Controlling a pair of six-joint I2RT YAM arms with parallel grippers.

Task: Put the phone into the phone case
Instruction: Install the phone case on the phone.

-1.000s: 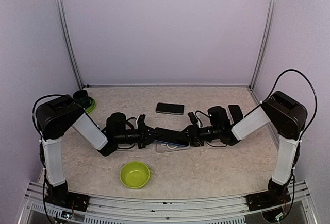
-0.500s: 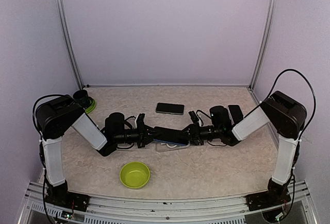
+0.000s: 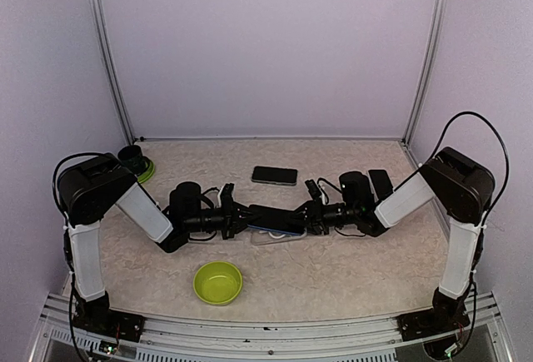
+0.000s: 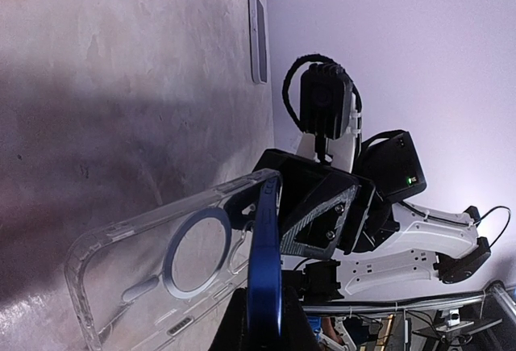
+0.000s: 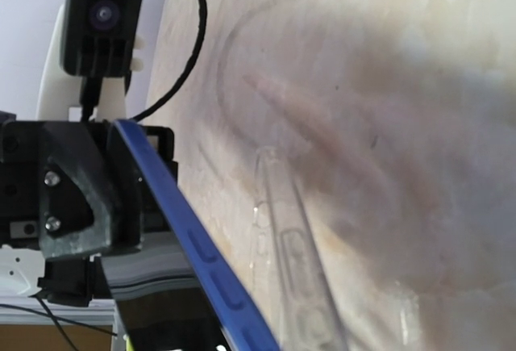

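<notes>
Right claw (image 3: 313, 215) has edged in at the right end of the phone (image 3: 276, 219), jaws narrower; phone not yet in the case (image 4: 153, 266).
My left claw (image 3: 237, 221) is clamped on the phone's left end; whether the right one grips, I cannot tell. Phone hangs mid-worktop (image 3: 358, 275) just over the clear case, long axis left to right between the claws, tipped onto its blue long edge near the case rim. Laying it flat and pressing it home remain, I judge.

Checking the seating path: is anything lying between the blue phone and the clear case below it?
Nothing visible does: the clear case looks empty inside, and the blue phone has its edge right at the case's rim.
</notes>
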